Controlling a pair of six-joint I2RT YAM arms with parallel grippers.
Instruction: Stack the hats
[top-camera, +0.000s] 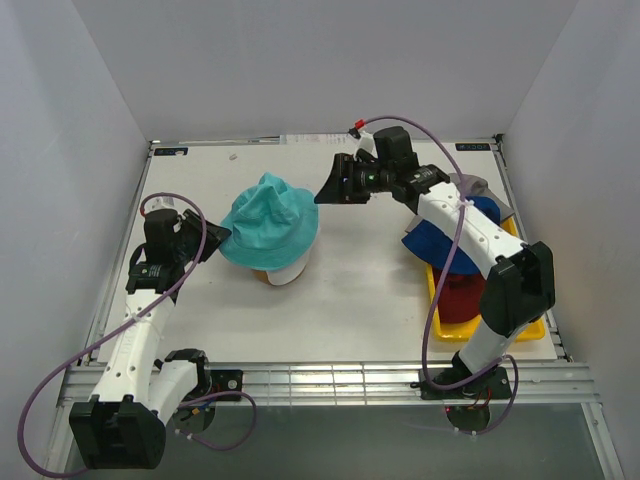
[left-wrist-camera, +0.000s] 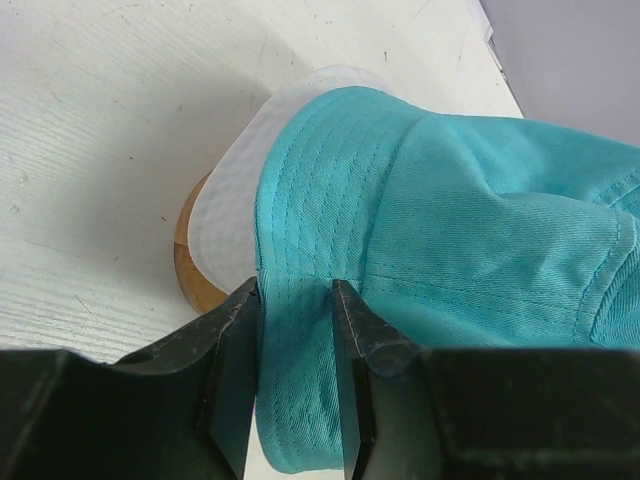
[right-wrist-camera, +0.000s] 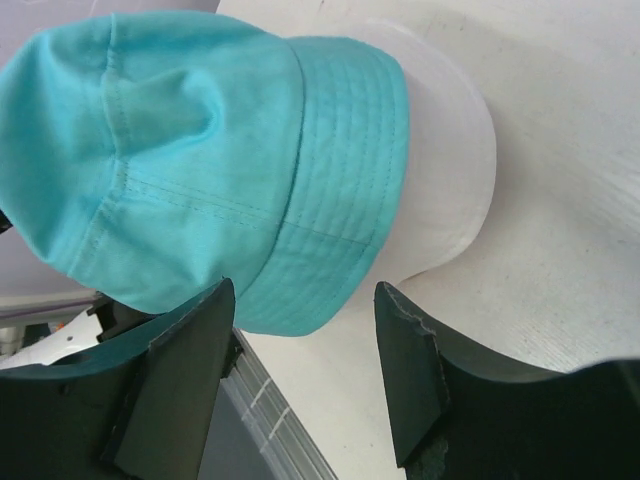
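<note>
Broadly, the table splits in two. At its right edge sits the yellow tray, where the navy hat, the dark red hat and the grey hat lie heaped and partly hidden by the right arm. In the middle the teal hat sits over the white hat, both on the wooden stand, of which only a sliver of base shows.

These hats look light and limp. They are thin cloth that will sag, fold and drag, not stiff shells that hold a shape. The crown of the teal one is already creased and sits skewed, so a push there would likely only dent it. The stitched brim is the firmer part and the sensible place to pinch — a grip on its edge should carry the whole hat, though the far side will droop.

The left gripper has done just that: its jaws are closed on a fold of the teal brim. The right gripper hovers just beside the hat's far side with jaws spread wide, holding nothing.
</note>
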